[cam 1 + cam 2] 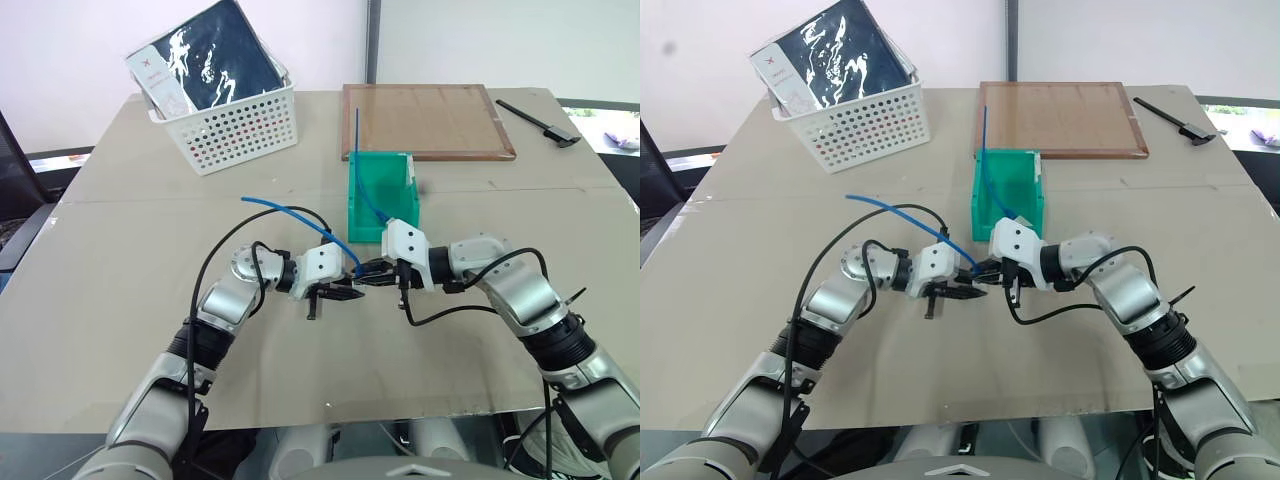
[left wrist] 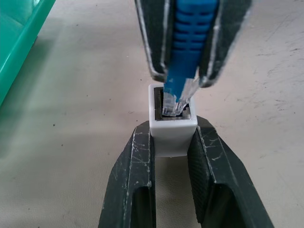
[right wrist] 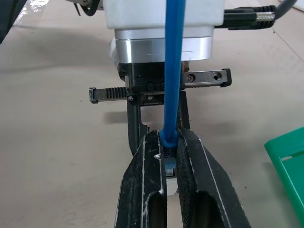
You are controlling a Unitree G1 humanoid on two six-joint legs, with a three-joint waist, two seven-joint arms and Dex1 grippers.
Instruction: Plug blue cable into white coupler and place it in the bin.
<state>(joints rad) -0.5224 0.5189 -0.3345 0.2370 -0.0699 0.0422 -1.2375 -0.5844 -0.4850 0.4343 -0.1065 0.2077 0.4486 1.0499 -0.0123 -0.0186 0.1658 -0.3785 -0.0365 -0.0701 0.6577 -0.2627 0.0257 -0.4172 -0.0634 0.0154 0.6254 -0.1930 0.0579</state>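
Left fingers (image 2: 173, 156) clamp the white coupler (image 2: 172, 130); right fingers (image 2: 187, 42) pinch the blue cable (image 2: 190, 38) entering it.

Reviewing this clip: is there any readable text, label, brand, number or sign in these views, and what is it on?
No readable text in these views.
White card in the white basket: a small red mark near its top, too small to read.
Dark plastic-wrapped package in the same basket: no legible print.
Blue cable, white coupler, green bin, wooden-framed board: no markings seen.
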